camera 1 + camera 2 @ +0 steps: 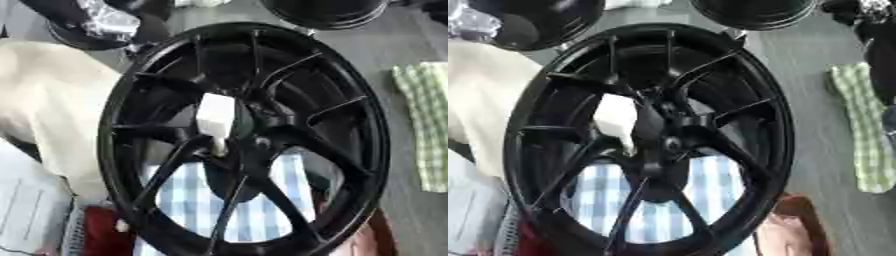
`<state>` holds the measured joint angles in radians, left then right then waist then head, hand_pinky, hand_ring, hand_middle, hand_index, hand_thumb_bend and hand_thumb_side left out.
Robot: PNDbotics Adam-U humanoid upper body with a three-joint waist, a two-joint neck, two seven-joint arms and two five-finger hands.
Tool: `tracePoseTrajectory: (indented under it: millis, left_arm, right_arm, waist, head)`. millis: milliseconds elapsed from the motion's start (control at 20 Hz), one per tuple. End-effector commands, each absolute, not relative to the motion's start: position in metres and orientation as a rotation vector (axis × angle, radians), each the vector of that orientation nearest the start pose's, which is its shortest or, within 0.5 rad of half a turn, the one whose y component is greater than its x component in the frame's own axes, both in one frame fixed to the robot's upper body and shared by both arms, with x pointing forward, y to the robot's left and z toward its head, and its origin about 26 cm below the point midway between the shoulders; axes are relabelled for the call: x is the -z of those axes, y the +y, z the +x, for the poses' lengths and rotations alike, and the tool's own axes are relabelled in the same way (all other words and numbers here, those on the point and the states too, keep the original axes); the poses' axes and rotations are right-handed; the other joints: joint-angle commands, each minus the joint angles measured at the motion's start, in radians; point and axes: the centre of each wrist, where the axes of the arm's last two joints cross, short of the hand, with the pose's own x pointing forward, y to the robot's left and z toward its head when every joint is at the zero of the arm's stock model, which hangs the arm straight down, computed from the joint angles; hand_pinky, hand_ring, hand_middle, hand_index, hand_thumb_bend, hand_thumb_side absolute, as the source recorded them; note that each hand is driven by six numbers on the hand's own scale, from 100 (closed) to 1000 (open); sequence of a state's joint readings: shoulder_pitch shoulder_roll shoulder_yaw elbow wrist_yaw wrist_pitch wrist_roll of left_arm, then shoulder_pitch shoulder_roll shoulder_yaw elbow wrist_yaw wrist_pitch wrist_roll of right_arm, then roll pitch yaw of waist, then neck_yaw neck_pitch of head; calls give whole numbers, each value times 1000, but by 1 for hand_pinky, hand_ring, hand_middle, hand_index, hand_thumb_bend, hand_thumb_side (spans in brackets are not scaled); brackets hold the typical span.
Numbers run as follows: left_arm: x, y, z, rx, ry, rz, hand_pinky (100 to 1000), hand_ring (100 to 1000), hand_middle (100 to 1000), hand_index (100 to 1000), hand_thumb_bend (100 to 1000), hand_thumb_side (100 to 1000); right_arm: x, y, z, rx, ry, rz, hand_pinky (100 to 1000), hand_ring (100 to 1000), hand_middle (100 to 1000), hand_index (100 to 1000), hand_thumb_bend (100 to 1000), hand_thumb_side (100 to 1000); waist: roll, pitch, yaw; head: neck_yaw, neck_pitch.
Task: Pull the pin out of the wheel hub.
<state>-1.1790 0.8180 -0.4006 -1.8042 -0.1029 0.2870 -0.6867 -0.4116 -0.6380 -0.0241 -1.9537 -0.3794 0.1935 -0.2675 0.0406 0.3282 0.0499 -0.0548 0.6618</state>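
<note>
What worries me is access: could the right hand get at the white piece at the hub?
Probably yes: the white piece juts from the wheel toward the camera, uncovered. Both hands are off at the edges of the view, though.

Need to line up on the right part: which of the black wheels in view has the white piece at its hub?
The big spoked wheel filling the view's centre; the white piece sits by its hub. The other black wheels at the far edge show none.
</note>
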Motion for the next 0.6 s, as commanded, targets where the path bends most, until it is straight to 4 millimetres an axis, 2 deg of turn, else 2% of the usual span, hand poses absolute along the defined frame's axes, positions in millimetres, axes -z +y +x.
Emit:
tracePoseTrajectory:
  millis: [50,400,600]
  left_arm:
    - [-435,200,307,1622,-1902,573,829,762,731,854,356,477]
    - [-440,208,307,1428,-2051,544,827,751,717,849,310,467]
    - [-440,208,308,1405,-2071,522,828,753,719,851,335,468]
  right_arm:
    - [-270,-305,304,-164,-2177,-228,883,731,652,703,100,622]
    - [-270,-305,304,-160,-2179,-230,882,731,653,703,100,621]
    - [-271,-305,304,-161,-2180,-229,882,731,653,703,100,619]
  waist:
    - [-4,-28,2]
    - [-6,-29,4]
    - [-5,-30,4]
  head:
    - [-1,-4]
    - [-1,-1]
    - [-1,-2]
